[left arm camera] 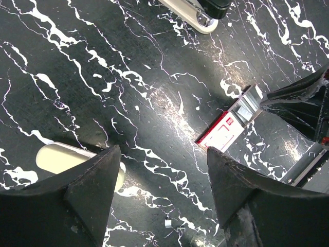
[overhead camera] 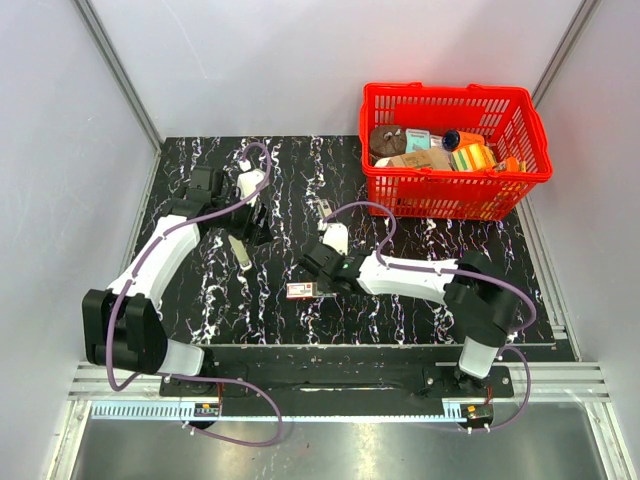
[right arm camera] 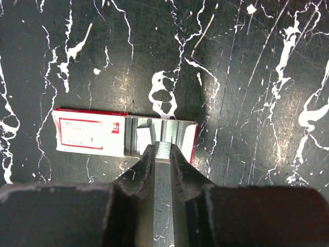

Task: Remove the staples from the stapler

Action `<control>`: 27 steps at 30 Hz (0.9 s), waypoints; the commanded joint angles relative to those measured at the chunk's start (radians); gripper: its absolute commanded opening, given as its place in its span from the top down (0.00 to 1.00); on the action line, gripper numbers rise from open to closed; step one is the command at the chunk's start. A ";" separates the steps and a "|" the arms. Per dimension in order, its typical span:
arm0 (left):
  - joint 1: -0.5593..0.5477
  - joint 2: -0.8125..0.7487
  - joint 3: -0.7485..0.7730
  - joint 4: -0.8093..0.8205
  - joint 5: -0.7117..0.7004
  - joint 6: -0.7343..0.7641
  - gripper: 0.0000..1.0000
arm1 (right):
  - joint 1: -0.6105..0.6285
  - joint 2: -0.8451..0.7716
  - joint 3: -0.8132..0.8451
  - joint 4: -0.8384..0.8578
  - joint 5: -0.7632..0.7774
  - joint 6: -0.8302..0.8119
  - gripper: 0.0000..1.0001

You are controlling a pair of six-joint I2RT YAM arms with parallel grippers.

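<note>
Right gripper (right arm camera: 163,149): jaws pinch a short staple strip (right arm camera: 163,153), with the tips over the open end of the red-and-white box (right arm camera: 90,133). The box lies flat on the table (overhead camera: 400,322), its inner tray slid partly out. Left gripper (left arm camera: 163,152): jaws spread wide, nothing between them. The stapler (left arm camera: 54,157) lies on the table at one finger (left arm camera: 87,200), partly hidden by it; contact cannot be determined. A red basket (overhead camera: 455,195) stands at the far right corner.
</note>
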 commanded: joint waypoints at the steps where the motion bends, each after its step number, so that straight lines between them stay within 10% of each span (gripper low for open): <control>1: -0.008 -0.050 -0.001 0.032 -0.013 0.017 0.28 | 0.022 0.014 0.046 -0.033 0.087 0.055 1.00; 27: -0.014 -0.066 -0.027 0.043 -0.008 0.012 0.29 | 0.040 0.094 0.066 -0.029 0.095 0.065 1.00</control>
